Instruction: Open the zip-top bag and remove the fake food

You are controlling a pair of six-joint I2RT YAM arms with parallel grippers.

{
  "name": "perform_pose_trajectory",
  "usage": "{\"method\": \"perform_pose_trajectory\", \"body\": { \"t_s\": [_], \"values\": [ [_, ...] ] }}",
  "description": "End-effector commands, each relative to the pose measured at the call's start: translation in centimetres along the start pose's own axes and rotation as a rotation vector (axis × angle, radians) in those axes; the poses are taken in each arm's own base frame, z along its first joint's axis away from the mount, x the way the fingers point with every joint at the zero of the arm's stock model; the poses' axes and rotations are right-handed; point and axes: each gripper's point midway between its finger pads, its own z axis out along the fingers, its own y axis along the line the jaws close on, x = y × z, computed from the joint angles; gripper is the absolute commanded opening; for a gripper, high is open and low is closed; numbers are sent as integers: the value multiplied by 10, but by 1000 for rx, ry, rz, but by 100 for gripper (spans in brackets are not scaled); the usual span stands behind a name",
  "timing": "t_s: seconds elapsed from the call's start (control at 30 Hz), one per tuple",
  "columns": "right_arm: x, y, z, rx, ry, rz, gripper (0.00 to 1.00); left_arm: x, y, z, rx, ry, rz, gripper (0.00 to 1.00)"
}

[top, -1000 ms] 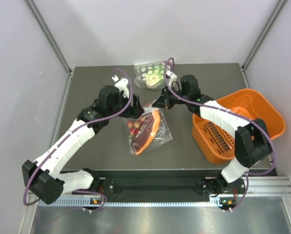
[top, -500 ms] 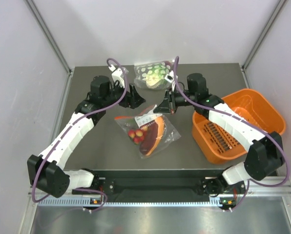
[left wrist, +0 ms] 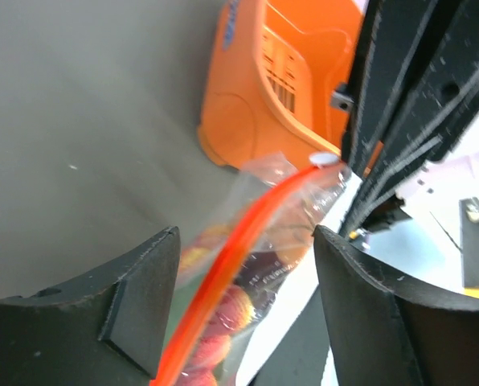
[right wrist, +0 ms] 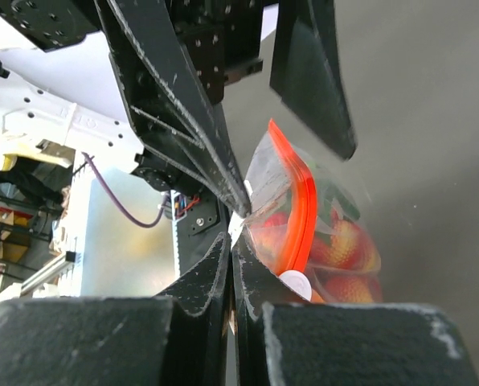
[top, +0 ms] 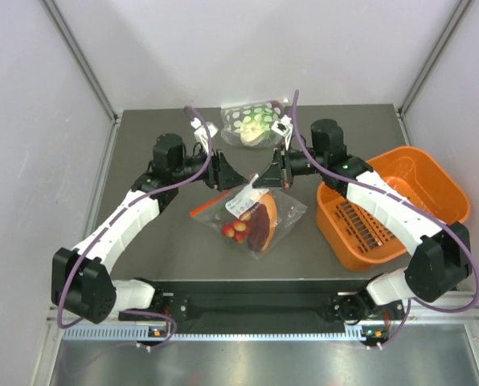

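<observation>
No lettering, number or brand can be read. The orange basket [left wrist: 243, 100] carries a bluish mark at its eleven o'clock corner, blurred. The zip-top bag [top: 255, 221] shows a whitish patch towards twelve o'clock, too small to read.

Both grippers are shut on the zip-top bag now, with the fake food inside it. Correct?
Not quite. Only the right gripper is shut on the zip-top bag. The left gripper is open: the left wrist view shows the red-orange zip strip between its parted jaws. The fake food is inside the bag.
</observation>
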Motion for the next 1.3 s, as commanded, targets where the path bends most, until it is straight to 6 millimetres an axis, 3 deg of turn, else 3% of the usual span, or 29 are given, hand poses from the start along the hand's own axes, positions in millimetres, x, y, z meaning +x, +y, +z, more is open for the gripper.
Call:
{"method": "perform_pose_trajectory", "body": {
  "t_s": [0.0, 0.07, 0.2, 0.23, 0.3, 0.33, 0.4, 0.43, 0.63, 0.83, 1.07, 1.27],
  "values": [
    [-16, 25, -2, -73, -48, -85, 0, -1, -25, -1, 128, -1, 33, 71],
    [-18, 27, -1, -80, -54, -86, 0, 6, -27, 0, 140, 16, 14, 69],
    [-16, 25, -1, -72, -52, -73, 0, 14, -34, -4, 172, 20, -15, 37],
    [-15, 24, -2, -67, -52, -70, 0, 16, -36, -5, 181, 25, -34, 19],
    [-11, 20, -1, -53, -47, -56, 1, 19, -39, -8, 188, 28, -44, 5],
    [-8, 17, -1, -43, -46, -53, 9, 20, -41, -10, 192, 28, -52, 0],
    [-1, 10, -2, -3, -27, -28, 25, 20, -45, -14, 189, 21, -45, 0],
    [0, 7, -3, 17, -22, -52, 37, 21, -41, -16, 154, 14, -39, 0],
    [16, -13, -23, 173, 13, -56, 57, 11, -52, -34, 90, -54, 43, 0],
    [-9, -14, -38, 229, -56, -109, 66, 23, -55, -39, 91, -16, 34, 0],
    [-41, 2, -21, 79, -132, -138, 68, 26, -53, -41, 78, -3, 41, 0],
    [-44, 11, -4, 15, -144, -146, 67, 23, -53, -41, 71, -10, 40, 0]
  ]
}}
